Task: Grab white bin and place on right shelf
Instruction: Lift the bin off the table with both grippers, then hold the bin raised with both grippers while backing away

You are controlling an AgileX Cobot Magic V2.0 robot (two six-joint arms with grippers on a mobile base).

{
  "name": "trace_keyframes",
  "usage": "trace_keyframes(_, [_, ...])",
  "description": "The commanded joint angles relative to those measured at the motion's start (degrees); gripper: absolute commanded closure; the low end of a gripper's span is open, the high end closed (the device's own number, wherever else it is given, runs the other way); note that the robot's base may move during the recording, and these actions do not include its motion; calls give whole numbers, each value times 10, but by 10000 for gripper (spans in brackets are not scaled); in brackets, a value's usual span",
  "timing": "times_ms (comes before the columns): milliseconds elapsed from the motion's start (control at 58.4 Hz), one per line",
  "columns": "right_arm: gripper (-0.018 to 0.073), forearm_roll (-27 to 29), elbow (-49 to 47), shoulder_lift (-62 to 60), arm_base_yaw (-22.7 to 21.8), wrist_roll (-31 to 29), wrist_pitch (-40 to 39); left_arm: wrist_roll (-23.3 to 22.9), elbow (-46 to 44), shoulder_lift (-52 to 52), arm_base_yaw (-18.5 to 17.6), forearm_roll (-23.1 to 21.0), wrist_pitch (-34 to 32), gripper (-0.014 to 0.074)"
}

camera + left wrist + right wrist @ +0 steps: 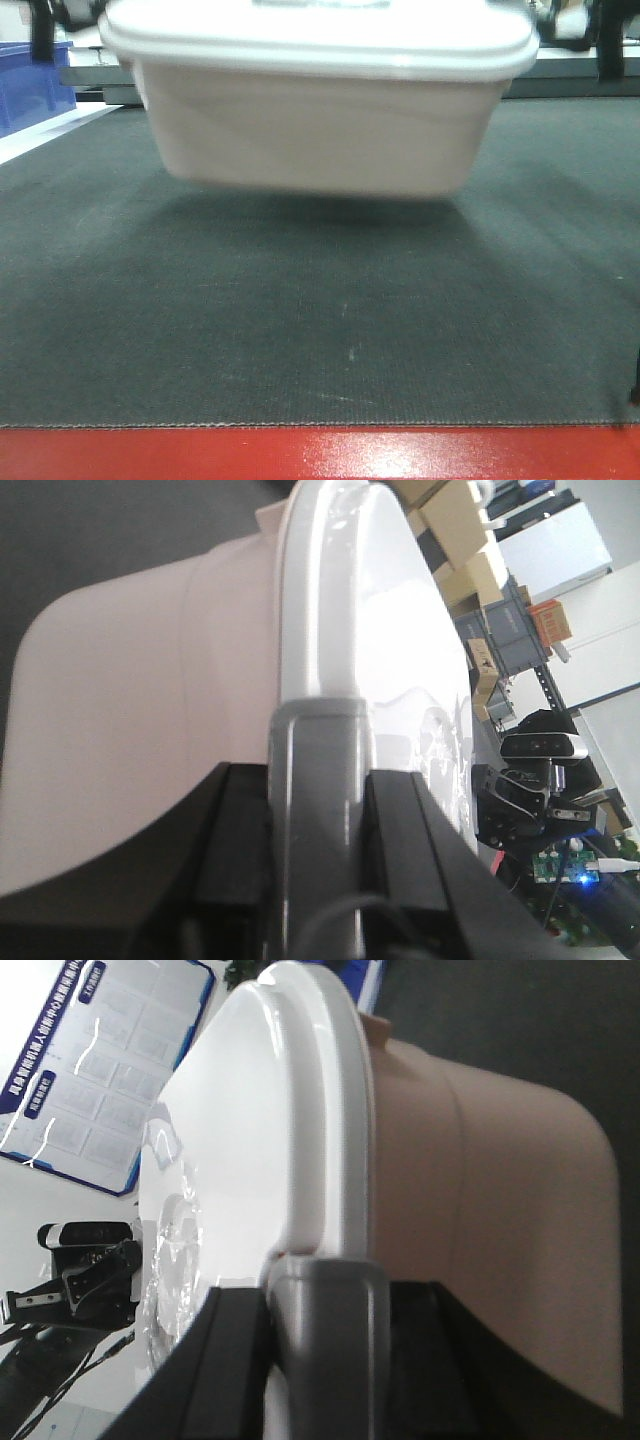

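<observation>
White bin (320,140) hangs between two arms. The left gripper (318,820) has its black jaws pinched on a grey handle (318,770) at the lid's end, and the right gripper (325,1360) is clamped the same way on the opposite handle (330,1300). Outward from those grips, the lid (320,45) overhangs a smooth tub held clear of the dark mat (320,330) — bulky, stiff, probably light, but slick. The handles look like the only sure hold — an uneven lift could tilt it or pop the lid.

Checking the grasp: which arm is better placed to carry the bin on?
Neither alone: left fingers and right fingers each clamp a grey handle; the bin hangs above the mat, so both.
</observation>
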Motion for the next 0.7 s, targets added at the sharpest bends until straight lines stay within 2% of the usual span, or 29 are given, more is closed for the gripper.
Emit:
trace_keyframes(0, [501, 76, -21, -78, 13, -9, 145, 9, -21, -74, -16, -28, 133, 716])
trace_keyframes(120, [501, 76, -21, -137, 13, -9, 145, 9, -21, -119, -16, -28, 157, 716])
trace_keyframes(685, [501, 55, -20, -363, 14, -7, 145, 9, -21, -305, -16, -18, 157, 716])
